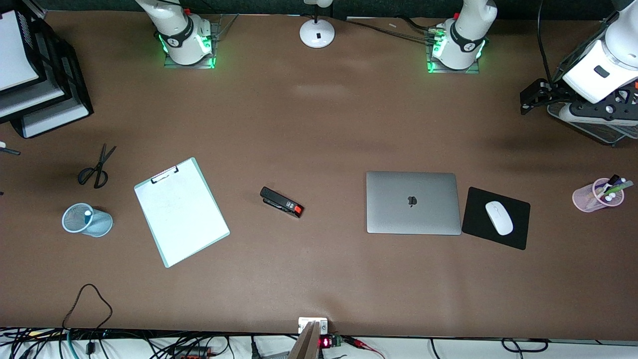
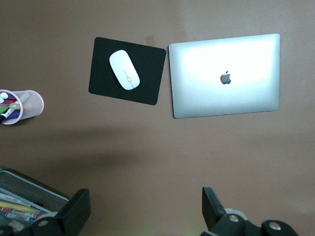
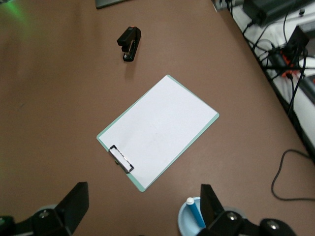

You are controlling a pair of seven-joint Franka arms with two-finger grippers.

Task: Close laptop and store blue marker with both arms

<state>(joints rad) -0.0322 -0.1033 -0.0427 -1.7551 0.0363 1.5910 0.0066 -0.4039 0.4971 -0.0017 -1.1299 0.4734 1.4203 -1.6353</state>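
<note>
The silver-grey laptop (image 1: 412, 202) lies closed on the table, lid with dark logo up; it also shows in the left wrist view (image 2: 225, 76). The blue marker (image 1: 87, 213) stands white end up in a light-blue mesh cup (image 1: 94, 225) toward the right arm's end; the right wrist view shows the marker (image 3: 195, 212) in the cup (image 3: 183, 223). My left gripper (image 1: 533, 97) hangs open and empty (image 2: 146, 202) over the table at the left arm's end. My right gripper (image 3: 142, 197) is open and empty above the cup and clipboard; its fingertips just show at the front view's left edge.
A black mouse pad (image 1: 473, 219) with a white mouse (image 1: 499, 217) lies beside the laptop. A pink pen cup (image 1: 593, 198) and a mesh tray (image 1: 598, 130) sit at the left arm's end. Clipboard (image 1: 181, 211), stapler (image 1: 281, 202), scissors (image 1: 94, 169) and black paper trays (image 1: 40, 85) lie toward the right arm's end.
</note>
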